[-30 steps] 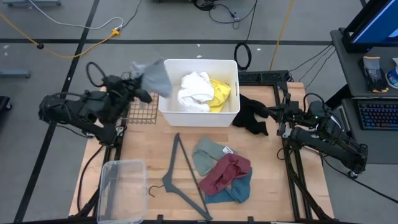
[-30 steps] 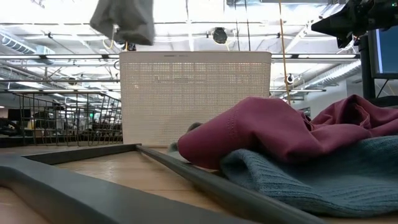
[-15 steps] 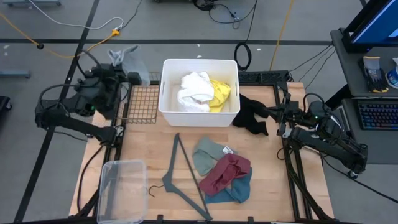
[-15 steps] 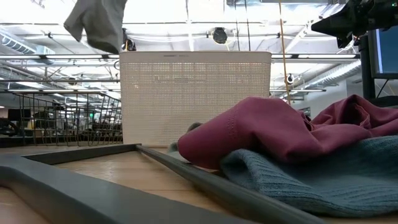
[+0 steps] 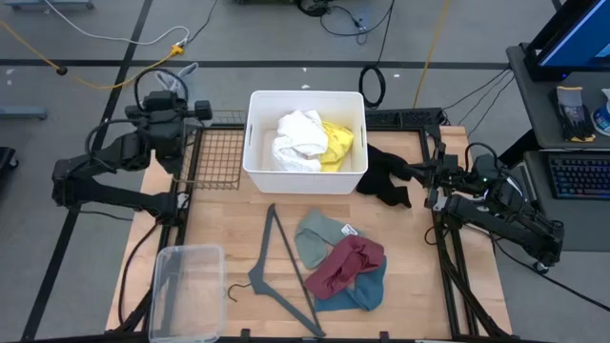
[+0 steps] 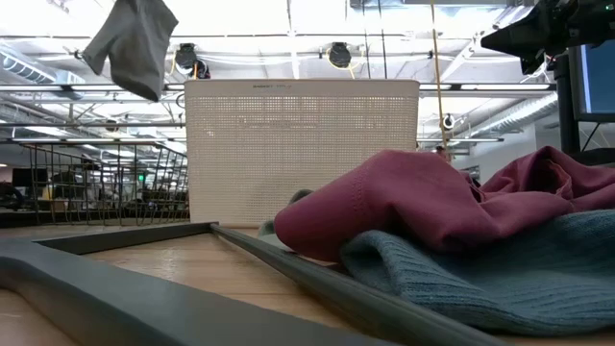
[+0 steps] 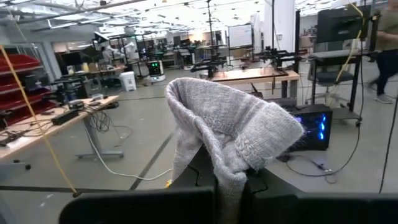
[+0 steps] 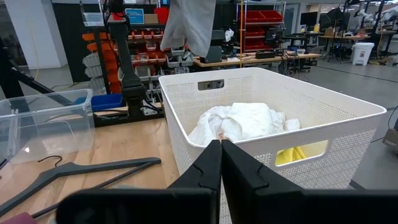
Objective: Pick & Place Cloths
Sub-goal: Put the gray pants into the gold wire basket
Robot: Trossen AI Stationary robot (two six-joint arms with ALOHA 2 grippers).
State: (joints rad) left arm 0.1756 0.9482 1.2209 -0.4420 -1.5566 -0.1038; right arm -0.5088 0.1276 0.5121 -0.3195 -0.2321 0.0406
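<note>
Well, the wooden table (image 5: 238, 238) stands in a busy workshop. Left gripper (image 7: 227, 186) clamps a knitted grey cloth (image 7: 230, 124) aloft, left of the white basket (image 5: 305, 176); right gripper (image 8: 221, 162) stays pinched shut, empty.

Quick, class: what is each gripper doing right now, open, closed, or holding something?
Left gripper: closed on the grey cloth, raised beyond the table's left edge.
Right gripper: closed, holding nothing, beside the white basket.

left claw (image 5: 162, 98) clamped, right claw (image 8: 220, 147) closed
</note>
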